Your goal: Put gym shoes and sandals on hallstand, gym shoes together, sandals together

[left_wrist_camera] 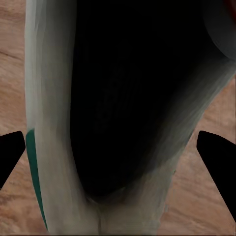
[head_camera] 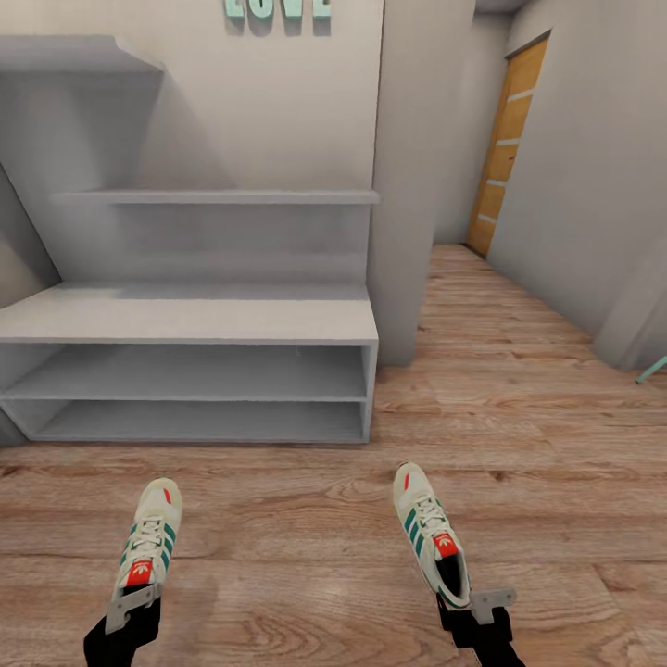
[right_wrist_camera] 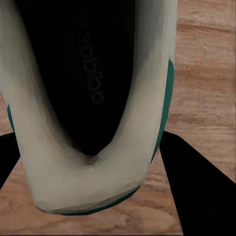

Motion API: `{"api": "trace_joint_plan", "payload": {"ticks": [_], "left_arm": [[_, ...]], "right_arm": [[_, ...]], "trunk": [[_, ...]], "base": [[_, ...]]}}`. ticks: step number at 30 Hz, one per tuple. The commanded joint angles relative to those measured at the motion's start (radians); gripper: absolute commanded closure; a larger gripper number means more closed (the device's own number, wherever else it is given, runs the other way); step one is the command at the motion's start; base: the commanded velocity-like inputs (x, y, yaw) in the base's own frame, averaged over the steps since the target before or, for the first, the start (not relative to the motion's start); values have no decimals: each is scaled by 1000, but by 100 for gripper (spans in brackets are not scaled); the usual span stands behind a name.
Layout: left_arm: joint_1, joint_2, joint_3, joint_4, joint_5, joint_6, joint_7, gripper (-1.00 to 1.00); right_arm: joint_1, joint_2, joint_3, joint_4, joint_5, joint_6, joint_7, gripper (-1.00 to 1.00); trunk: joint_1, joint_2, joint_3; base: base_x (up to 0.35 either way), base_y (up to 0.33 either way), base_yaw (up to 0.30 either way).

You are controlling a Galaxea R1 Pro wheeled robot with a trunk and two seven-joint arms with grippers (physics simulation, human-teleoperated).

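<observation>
Two white gym shoes with green stripes hang low over the wood-plank corridor floor (head_camera: 306, 519), toes toward the hallstand (head_camera: 185, 315). My left gripper (head_camera: 132, 604) is shut on the heel of the left gym shoe (head_camera: 148, 537). My right gripper (head_camera: 468, 604) is shut on the heel of the right gym shoe (head_camera: 428, 533). In the left wrist view the shoe's heel (left_wrist_camera: 59, 123) sits between the black fingers (left_wrist_camera: 10, 157). In the right wrist view the other heel (right_wrist_camera: 83, 182) is pinched by the fingers (right_wrist_camera: 201, 187). The hallstand's bench top and shelves are bare. The sandals are out of view.
A wall pillar (head_camera: 408, 185) stands just right of the hallstand. The corridor runs on to a wooden door (head_camera: 505, 148) at the far right. Teal letters (head_camera: 278, 9) hang on the wall above, and a teal object (head_camera: 653, 369) pokes in at the right edge.
</observation>
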Motion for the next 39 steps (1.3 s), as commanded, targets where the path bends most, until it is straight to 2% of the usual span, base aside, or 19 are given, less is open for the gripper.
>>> {"api": "trace_joint_plan", "payload": {"ticks": [1,4,6,8,9,11,12,14,17,24,32,36,37,38,39], "left_arm": [[-5,-8,3,-1,-5,1,-7,100],[-16,-32,-34,-3,-7,7,-7,100],[-31,-38,-52,-3,-7,14,-6,100],[-61,-44,-74,-4,-7,38,-1,100],[-79,-46,-83,-4,-7,65,9,100],[-95,-48,-90,-4,-7,96,25,100],[-108,-49,-94,-4,-6,125,47,100],[-126,-52,-98,-4,-6,153,82,100],[-143,-56,-101,-3,-4,170,122,100],[-162,-72,-103,-4,-2,180,155,100],[-188,-76,-103,-4,-2,182,161,100],[-218,-86,-103,-3,-2,192,187,100],[-259,-99,-112,-3,-5,211,195,100],[-294,-104,-144,-2,-6,271,198,100],[-302,-105,-155,-2,-6,291,199,100]], "right_arm": [[0,-5,1,0,9,-3,-3,100],[0,-27,-8,-2,8,-3,-20,100],[0,-35,-20,-2,8,-2,-25,100],[0,-43,-54,-2,7,-1,-28,100],[0,-46,-86,-1,7,-1,-30,100],[0,-48,-122,-1,7,0,-30,100],[0,-49,-156,-1,7,0,-29,100],[0,-51,-197,-2,7,0,-28,100],[0,-54,-227,-5,7,-2,-29,100],[0,-57,-244,-68,11,-3,-31,100],[0,-57,-245,-102,12,-3,-32,100],[0,-58,-260,-127,9,-2,-33,100],[0,-56,-329,-125,8,0,-32,100],[0,-53,-381,-121,8,1,-29,100],[0,-53,-389,-120,8,1,-29,100]], "trunk": [[0,0,-1],[0,0,-1],[0,0,-1],[0,0,-1],[0,0,-1],[0,0,-1],[0,0,-1],[0,0,-1],[0,0,-1],[0,0,-1],[0,0,-1],[0,0,-1],[0,0,-1],[0,0,-1],[0,0,-1]], "base": [[0,0,0],[0,0,0],[0,0,0],[0,0,0],[0,0,0],[0,0,0],[0,0,0],[0,0,0],[0,0,0],[0,0,0],[0,0,0],[0,0,0],[0,0,0],[0,0,0],[0,0,0]]}}
